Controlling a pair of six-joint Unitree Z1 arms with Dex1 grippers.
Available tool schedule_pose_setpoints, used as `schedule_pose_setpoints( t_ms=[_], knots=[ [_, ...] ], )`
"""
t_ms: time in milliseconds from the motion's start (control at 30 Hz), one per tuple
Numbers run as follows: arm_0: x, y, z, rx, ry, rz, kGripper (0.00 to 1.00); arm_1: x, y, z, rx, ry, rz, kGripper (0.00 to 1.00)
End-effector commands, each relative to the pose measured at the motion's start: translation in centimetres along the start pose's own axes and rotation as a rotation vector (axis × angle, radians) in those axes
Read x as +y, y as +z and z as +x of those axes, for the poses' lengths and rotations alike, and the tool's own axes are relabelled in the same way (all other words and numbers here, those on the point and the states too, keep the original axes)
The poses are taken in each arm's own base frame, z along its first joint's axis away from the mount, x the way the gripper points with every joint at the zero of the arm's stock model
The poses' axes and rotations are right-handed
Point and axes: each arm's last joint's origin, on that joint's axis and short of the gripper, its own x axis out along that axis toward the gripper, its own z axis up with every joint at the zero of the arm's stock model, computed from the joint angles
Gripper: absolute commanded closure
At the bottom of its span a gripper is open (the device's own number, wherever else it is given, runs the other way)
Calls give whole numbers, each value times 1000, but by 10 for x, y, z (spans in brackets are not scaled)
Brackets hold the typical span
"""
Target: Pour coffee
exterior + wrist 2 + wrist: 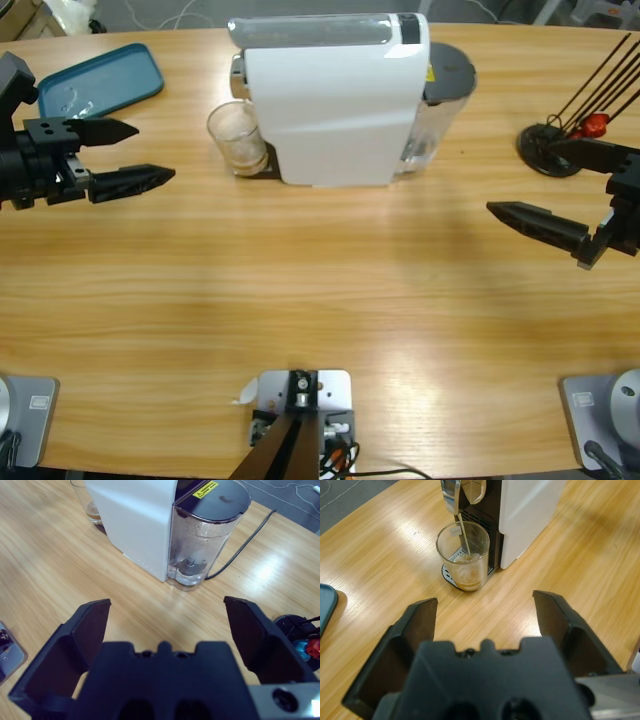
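Glass [463, 556] on the coffee machine [335, 98] drip tray holds shallow amber coffee [468, 582]; a stream apparently feeds it. Left gripper [485, 607] and right gripper [167, 612] spread wide, empty.

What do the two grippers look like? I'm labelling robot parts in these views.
Both are matte black. The left gripper has two long jaws tapering to points, on a blocky black body with screw holes. The right gripper shows two similar pointed jaws from above. In the wrist views each jaw is hollowed and ribbed inside, beside a silver-grey plate.
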Motion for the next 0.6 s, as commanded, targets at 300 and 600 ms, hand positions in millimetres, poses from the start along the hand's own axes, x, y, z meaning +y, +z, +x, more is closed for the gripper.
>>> schedule_pose_setpoints(
  t_ms=[300,600],
  knots=[
    [0,-16,4,45,-5,-6,158,2,-11,3,44,15,0,0],
    [-1,-17,5,50,-13,-5,159,2,-11,3,42,18,0,0]
  ],
)
